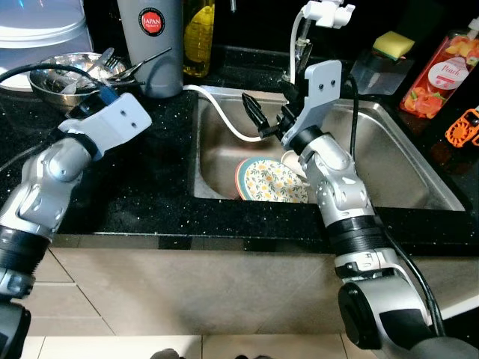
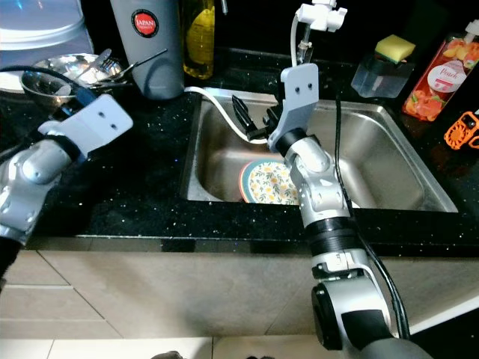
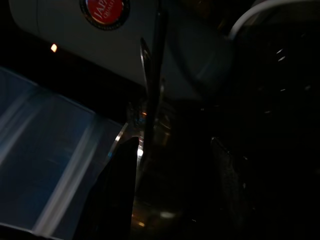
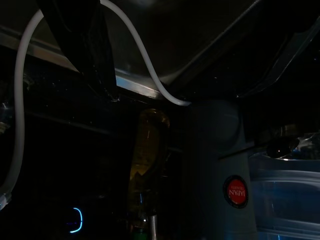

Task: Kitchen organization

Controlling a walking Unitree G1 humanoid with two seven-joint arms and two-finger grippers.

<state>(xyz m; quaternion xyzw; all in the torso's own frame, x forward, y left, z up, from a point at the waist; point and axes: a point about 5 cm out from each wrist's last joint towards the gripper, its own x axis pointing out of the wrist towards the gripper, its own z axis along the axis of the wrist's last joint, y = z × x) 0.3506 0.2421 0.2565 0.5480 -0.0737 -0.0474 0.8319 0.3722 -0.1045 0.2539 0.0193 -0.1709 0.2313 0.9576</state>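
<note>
While the black speckled worktop point(image 1: 161, 161) spreads across the whole scene, its far left corner at ten o'clock carries a translucent plastic container point(image 1: 37, 30) and, just in front of it, a steel bowl point(image 1: 63, 75) heaped with cutlery. The left end effector point(image 3: 170, 190) hovers over this bowl; in the left wrist view its two black fingers point(image 3: 117, 195) stand apart with nothing between them, pointing toward a utensil handle and the grey flask. That tall grey flask point(image 1: 153, 45) with a red round label stands at eleven o'clock, beside a bottle of yellow oil point(image 1: 199, 37) at twelve. A white hose point(image 1: 221, 112) curls from the worktop over the rim into the stainless sink point(image 1: 404, 149), which is sunk in the middle. A floral plate point(image 1: 269, 181) lies on the sink floor near its front left, touching a white cup point(image 1: 290, 158). The right end effector point(image 1: 258, 120) reaches over the sink above the plate, close to the hose; its fingers look wide open and hold nothing. A white faucet point(image 1: 318, 19) rises behind the basin. At one o'clock sits a clear holder with a yellow sponge point(image 1: 394, 43), then a peach soap bottle point(image 1: 441, 71) and an orange object point(image 1: 464, 127) at the right edge. Beige tiled floor point(image 1: 150, 299) shows below the worktop front.
</note>
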